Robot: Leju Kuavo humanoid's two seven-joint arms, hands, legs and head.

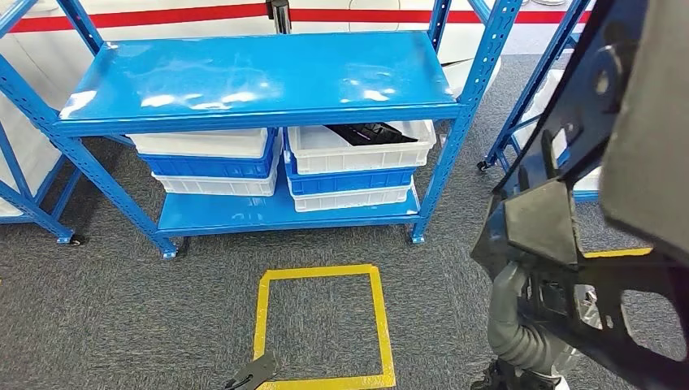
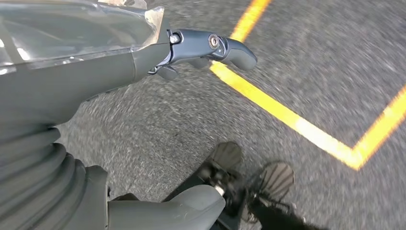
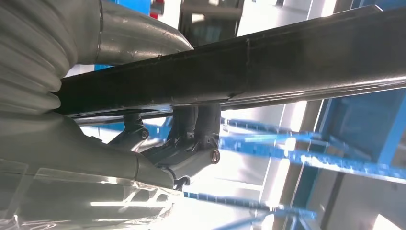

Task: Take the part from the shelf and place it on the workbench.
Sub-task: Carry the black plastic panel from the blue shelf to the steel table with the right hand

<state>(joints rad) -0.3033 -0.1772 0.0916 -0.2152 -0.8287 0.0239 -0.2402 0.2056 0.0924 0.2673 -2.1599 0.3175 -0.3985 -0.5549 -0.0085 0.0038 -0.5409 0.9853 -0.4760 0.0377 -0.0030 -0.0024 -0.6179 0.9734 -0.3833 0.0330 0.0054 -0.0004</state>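
My right hand (image 3: 186, 143) grips the black part (image 1: 601, 162) at three o'clock; my left hand (image 2: 201, 52) hangs spread, holding nothing, over yellow tape (image 2: 287, 117).

Stacked bins (image 1: 349, 166) sit on the shelf's (image 1: 260, 77) lower board; a taped square (image 1: 322, 327) lies on the floor before it.
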